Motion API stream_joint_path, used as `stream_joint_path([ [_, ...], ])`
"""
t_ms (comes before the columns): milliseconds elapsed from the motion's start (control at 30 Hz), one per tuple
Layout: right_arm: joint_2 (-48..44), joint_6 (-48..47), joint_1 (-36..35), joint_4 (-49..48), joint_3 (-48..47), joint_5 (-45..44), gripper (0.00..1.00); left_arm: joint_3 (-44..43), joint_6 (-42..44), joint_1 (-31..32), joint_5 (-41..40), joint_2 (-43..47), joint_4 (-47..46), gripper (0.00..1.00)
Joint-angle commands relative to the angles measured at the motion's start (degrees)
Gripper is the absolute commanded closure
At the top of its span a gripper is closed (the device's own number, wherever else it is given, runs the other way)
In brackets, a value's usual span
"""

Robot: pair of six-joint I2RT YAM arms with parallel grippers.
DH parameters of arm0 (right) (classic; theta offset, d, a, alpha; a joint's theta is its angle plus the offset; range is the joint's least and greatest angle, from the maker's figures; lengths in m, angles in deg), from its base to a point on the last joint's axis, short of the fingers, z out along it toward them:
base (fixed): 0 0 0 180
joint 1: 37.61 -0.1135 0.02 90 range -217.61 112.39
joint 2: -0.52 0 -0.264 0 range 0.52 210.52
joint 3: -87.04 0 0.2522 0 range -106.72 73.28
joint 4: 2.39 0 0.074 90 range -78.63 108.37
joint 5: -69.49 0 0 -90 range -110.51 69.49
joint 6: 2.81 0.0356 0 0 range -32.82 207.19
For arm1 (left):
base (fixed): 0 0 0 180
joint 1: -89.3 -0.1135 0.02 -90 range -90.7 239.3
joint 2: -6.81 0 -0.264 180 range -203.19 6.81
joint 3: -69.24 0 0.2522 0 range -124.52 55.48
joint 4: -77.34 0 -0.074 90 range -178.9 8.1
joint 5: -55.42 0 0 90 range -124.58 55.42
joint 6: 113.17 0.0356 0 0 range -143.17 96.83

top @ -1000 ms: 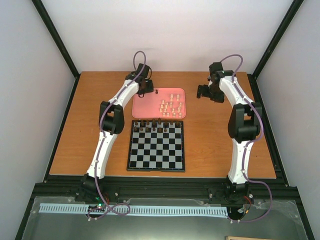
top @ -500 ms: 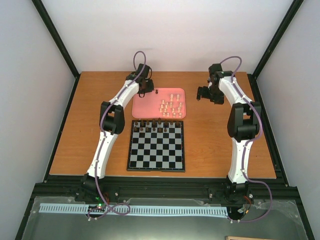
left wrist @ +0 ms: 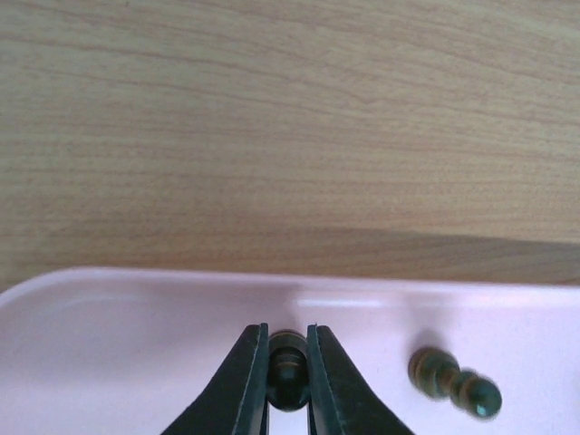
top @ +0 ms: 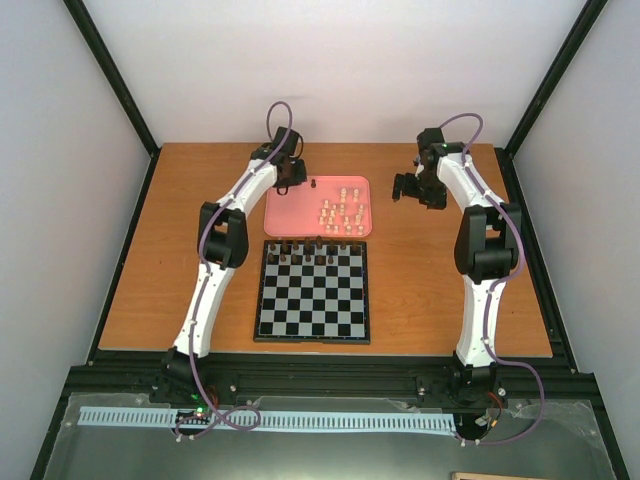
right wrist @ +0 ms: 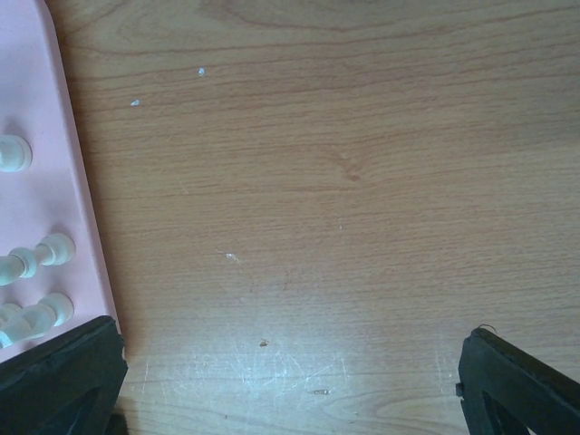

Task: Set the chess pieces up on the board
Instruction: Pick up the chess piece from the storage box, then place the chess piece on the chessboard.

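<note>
In the left wrist view we see a dark chess piece [left wrist: 288, 373] wedged right between the left jaws, which press its two sides, nearly closed on it. It sits in the pink tray [left wrist: 136, 326], near the far rim. We look down on its round head, so its long axis runs away from us. A second dark piece [left wrist: 453, 383] stands upright beside it, to the right. The right jaws stand wide apart over bare counter [right wrist: 317, 181], grasping nothing.

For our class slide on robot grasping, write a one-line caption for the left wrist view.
Jaws closed on a dark chess piece in the pink tray; another dark piece to the right.
</note>
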Motion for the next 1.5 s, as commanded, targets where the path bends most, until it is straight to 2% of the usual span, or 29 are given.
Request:
stream_joint_path([
  [0, -0.4, 0.3, 0.2, -1.3, 0.8, 0.5, 0.0, 2.0, 2.5, -0.6, -0.2, 8.2, 2.3, 0.95],
  [267, -3.6, 1.2, 0.2, -5.7, 5.6, 2.1, 0.0, 11.6, 6.0, 2.3, 4.8, 21.4, 4.7, 0.93],
  [500, -6.3, 1.4, 0.2, -8.7, 10.6, 1.8, 0.0, 31.7, 12.4, 11.4, 12.1, 33.9, 2.7, 0.88],
  [667, -7.8, 1.5, 0.2, -10.1, 13.4, 1.9, 0.0, 38.0, 17.8, 16.8, 12.9, 38.4, 2.6, 0.87],
  [1067, -9.7, 1.8, 0.2, -12.8, 17.2, 2.4, 0.0, 49.3, 20.0, 25.0, 7.4, 43.8, 2.2, 0.87],
  [1467, -10.4, 2.0, 0.2, -13.9, 19.3, 2.1, 0.0, 52.2, 19.2, 26.9, 6.1, 41.6, -2.4, 0.87],
])
